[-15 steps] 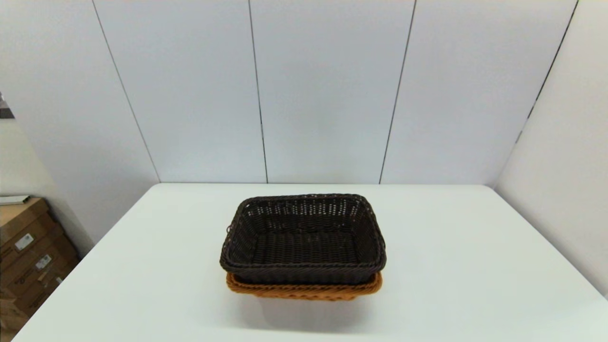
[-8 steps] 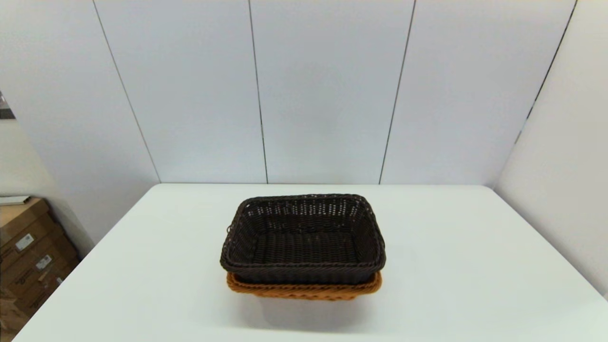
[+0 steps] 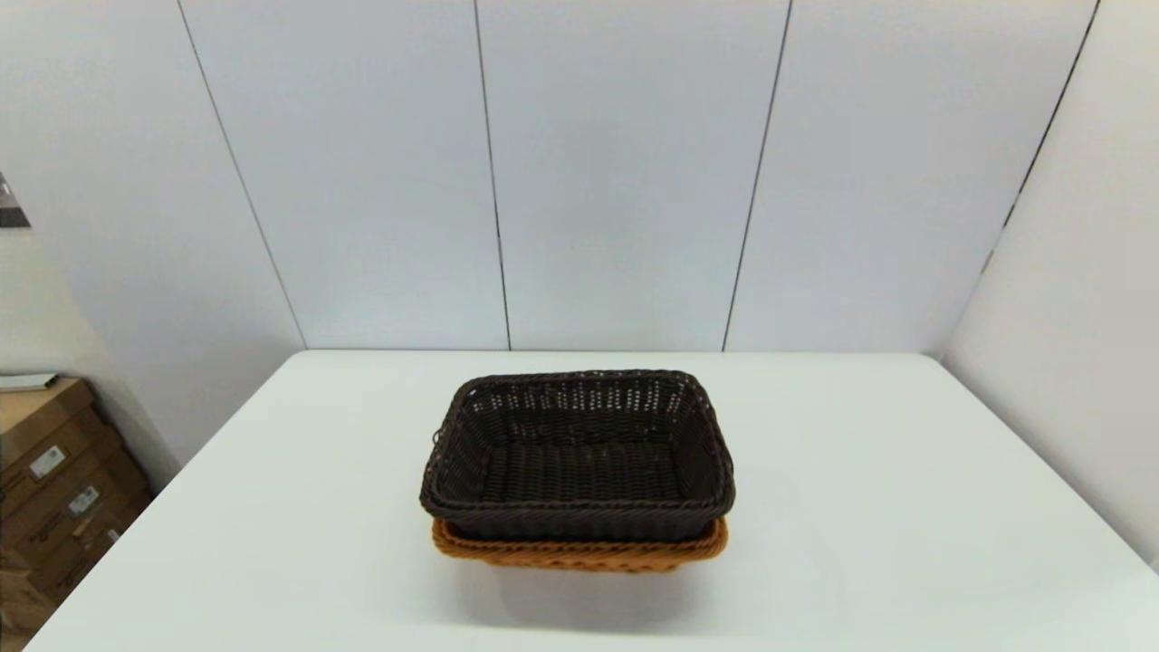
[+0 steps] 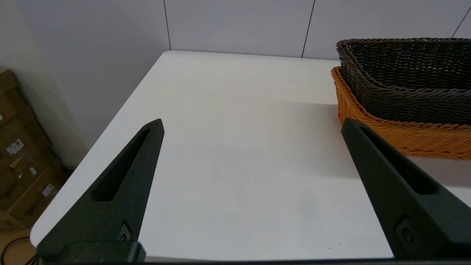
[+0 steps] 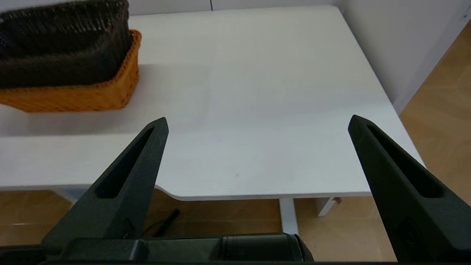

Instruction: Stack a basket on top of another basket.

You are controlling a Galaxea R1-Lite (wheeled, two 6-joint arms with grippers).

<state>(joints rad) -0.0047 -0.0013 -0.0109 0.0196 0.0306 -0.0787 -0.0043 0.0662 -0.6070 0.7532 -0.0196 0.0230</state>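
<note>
Two woven rectangular baskets, dark basket point(image 3: 577, 457) nested in orange basket point(image 3: 579, 553), left claw point(image 4: 252, 123) and right claw point(image 5: 257, 123) spread, empty

Each end effector, left point(image 4: 252, 123) and right point(image 5: 257, 121), is showing two long, tapered matte-black fingers point(image 4: 121, 184) with slotted recesses and small screws.

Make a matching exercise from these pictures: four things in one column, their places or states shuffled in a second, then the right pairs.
Things
1. dark brown woven wicker basket
2. orange-tan woven wicker basket
3. left gripper
4. cardboard boxes

Places or states
A. on the floor beside the white table
B. open, holding nothing
C. nested on top
D. underneath, resting on the table

Pairs: 1-C, 2-D, 3-B, 4-A
</note>
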